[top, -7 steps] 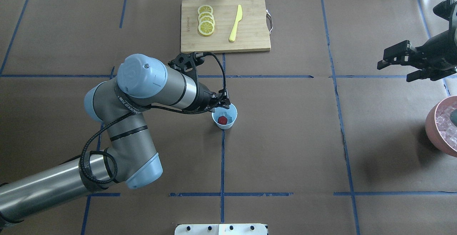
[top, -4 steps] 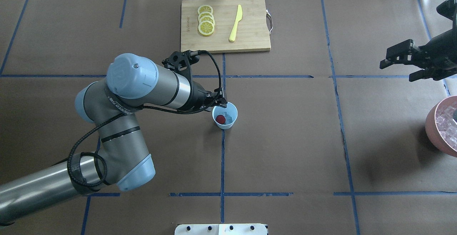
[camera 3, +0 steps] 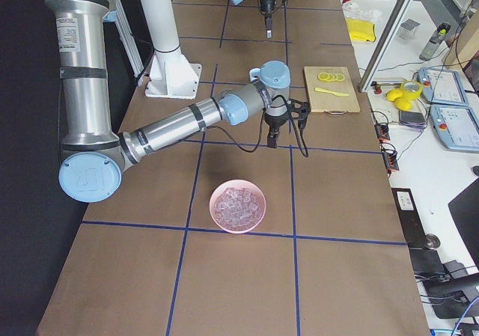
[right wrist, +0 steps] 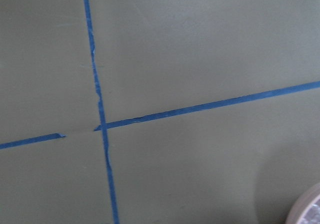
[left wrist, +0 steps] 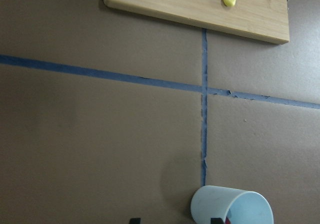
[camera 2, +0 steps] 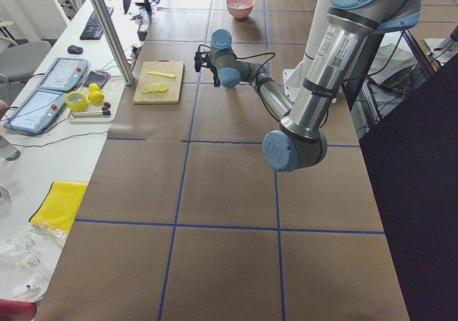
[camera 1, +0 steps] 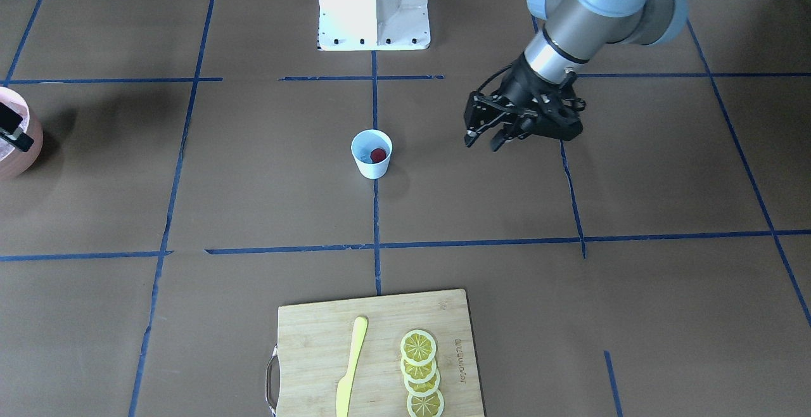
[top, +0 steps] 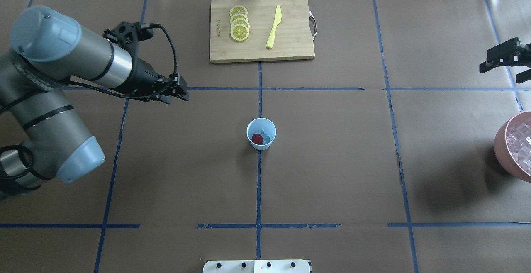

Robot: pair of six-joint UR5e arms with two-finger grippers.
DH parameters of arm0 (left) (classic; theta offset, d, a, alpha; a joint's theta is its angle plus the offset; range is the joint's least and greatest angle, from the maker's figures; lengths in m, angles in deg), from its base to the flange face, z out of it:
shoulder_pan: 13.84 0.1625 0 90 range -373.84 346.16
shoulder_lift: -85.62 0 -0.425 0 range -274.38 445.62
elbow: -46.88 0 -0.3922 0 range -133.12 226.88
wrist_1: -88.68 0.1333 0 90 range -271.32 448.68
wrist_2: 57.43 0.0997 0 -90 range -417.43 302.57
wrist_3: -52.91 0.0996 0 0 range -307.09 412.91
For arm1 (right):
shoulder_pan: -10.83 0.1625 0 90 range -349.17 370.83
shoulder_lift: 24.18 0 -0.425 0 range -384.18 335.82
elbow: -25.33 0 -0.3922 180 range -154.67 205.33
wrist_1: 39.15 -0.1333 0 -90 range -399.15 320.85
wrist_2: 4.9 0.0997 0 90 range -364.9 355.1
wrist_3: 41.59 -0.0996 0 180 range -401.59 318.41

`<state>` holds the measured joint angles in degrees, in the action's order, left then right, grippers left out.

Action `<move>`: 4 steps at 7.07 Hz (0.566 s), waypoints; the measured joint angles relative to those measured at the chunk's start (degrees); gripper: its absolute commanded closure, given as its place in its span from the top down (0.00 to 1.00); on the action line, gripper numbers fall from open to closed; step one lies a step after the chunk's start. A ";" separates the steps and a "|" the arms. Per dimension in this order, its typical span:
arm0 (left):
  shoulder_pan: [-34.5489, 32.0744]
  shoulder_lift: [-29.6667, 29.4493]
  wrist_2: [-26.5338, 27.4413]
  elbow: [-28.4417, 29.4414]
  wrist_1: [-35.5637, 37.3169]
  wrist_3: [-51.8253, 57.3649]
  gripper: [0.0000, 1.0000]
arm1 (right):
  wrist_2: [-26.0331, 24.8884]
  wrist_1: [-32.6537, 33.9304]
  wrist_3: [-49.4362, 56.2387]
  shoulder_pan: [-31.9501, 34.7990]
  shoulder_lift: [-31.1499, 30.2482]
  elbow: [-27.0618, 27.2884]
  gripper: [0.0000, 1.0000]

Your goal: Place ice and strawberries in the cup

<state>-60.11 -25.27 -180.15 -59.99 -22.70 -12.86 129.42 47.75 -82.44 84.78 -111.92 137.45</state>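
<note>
The pale blue-white cup (top: 261, 128) stands upright at the table's middle on a blue tape line. It also shows in the front view (camera 1: 372, 168) and at the bottom of the left wrist view (left wrist: 220, 206). The red strawberry (top: 257, 138) lies inside it, beside a clear ice cube (top: 268, 136). My left gripper (top: 178, 96) is open and empty, well to the cup's left and above the table; it also shows in the front view (camera 1: 483, 142). My right gripper (top: 500, 71) is open and empty at the far right edge. More ice (top: 522, 142) fills the pink bowl.
The pink bowl (top: 504, 157) sits at the right edge, below the right gripper; it also shows in the exterior right view (camera 3: 221, 218). A wooden cutting board (top: 290, 40) with lemon slices (top: 239, 28) and a yellow knife (top: 274, 27) lies at the far middle.
My left gripper has pulled away from the cup's rim, far to the left and a little back. My right gripper has drawn back toward the right edge. The strawberry stays in the cup.
</note>
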 measured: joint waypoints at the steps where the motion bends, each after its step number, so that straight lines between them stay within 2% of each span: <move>1: -4.42 5.37 -2.35 -1.56 1.15 8.99 0.56 | 0.27 3.31 7.89 3.49 0.76 -2.27 0.99; 3: -16.53 14.06 -7.75 -1.99 5.34 32.17 0.56 | 0.69 5.99 21.45 9.18 2.59 -9.23 0.99; 4: -24.33 16.68 -9.15 -1.99 12.11 46.96 0.56 | 1.08 6.21 28.29 11.78 3.23 -13.49 0.99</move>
<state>-84.44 -8.59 -189.30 -61.98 -10.59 34.10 130.50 53.96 -54.14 96.57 -108.69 123.96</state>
